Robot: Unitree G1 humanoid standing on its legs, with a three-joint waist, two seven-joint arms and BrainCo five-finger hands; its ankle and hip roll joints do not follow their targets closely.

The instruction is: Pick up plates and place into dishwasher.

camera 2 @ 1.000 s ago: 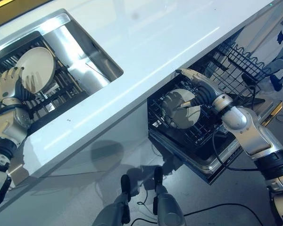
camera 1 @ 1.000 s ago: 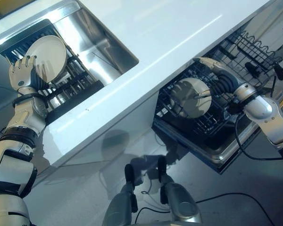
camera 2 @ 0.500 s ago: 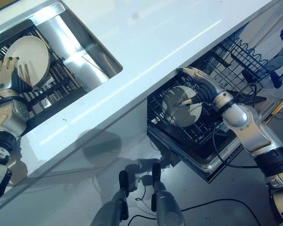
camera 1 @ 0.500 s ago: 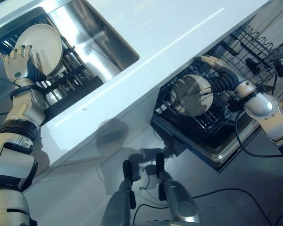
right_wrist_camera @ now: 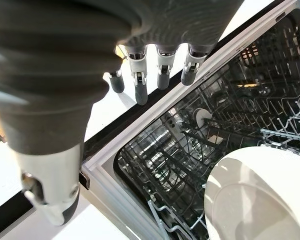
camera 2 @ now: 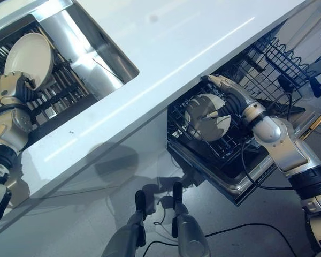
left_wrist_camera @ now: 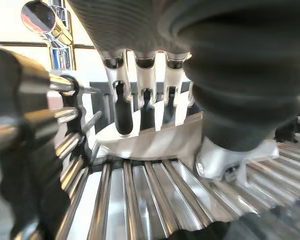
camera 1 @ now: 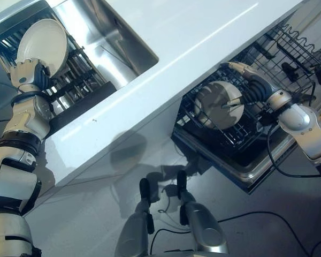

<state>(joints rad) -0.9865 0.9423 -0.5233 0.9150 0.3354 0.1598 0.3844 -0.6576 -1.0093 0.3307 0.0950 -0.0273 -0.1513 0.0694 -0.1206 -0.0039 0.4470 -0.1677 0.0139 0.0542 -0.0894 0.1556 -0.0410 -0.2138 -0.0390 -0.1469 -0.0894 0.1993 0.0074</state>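
Plates: one point(camera 1: 41, 43) with left robot hand point(camera 1: 28, 74) closing on it, one point(camera 1: 218, 105) racked.

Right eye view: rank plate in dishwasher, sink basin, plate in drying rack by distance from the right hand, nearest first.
From the right hand:
1. Plate in dishwasher, standing in the lower rack right beside the hand.
2. Sink basin, across the counter, toward the robot's left.
3. Plate in drying rack, far left, at the left hand.

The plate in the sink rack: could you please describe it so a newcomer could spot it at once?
Start at the steel sink set in the white counter. At its far end lies a dark dish rack; the pale round plate stands there, the left hand closing on it, unlike the one in the dishwasher.
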